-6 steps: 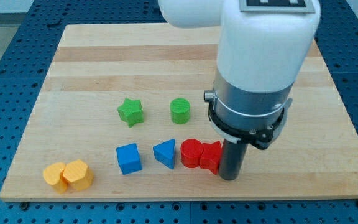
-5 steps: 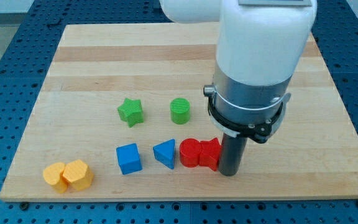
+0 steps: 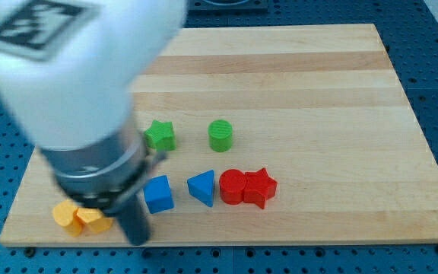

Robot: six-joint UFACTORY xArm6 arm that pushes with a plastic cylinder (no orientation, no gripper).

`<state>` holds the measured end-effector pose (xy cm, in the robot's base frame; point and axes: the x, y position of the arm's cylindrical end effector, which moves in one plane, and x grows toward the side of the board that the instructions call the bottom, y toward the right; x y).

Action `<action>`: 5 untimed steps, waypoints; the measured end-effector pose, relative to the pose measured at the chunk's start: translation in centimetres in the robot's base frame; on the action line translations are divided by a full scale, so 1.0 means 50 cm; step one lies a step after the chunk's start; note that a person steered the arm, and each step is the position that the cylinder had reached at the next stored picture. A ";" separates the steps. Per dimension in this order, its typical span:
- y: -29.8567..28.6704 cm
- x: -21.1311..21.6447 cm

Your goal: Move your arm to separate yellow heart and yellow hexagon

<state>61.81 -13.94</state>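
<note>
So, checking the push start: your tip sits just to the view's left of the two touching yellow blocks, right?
Wrong side. The camera view shows my tip just to the view's right of the yellow heart and yellow hexagon, which do touch each other.

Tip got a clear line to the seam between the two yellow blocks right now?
Probably yes. My tip sits just at the view's right of the yellow hexagon, which touches the yellow heart. Nothing lies between; the blue cube is off to the right. The arm hides the seam's upper part.

Green star (image 3: 160, 135), green cylinder (image 3: 220, 135), blue cube (image 3: 158, 193), blue triangle (image 3: 202, 187), and touching red cylinder (image 3: 232, 186) and red star (image 3: 261, 186) on a wooden board (image 3: 318, 91).
</note>
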 end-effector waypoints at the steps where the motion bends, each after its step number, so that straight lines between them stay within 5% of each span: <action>1: -0.116 -0.009; 5: -0.107 -0.069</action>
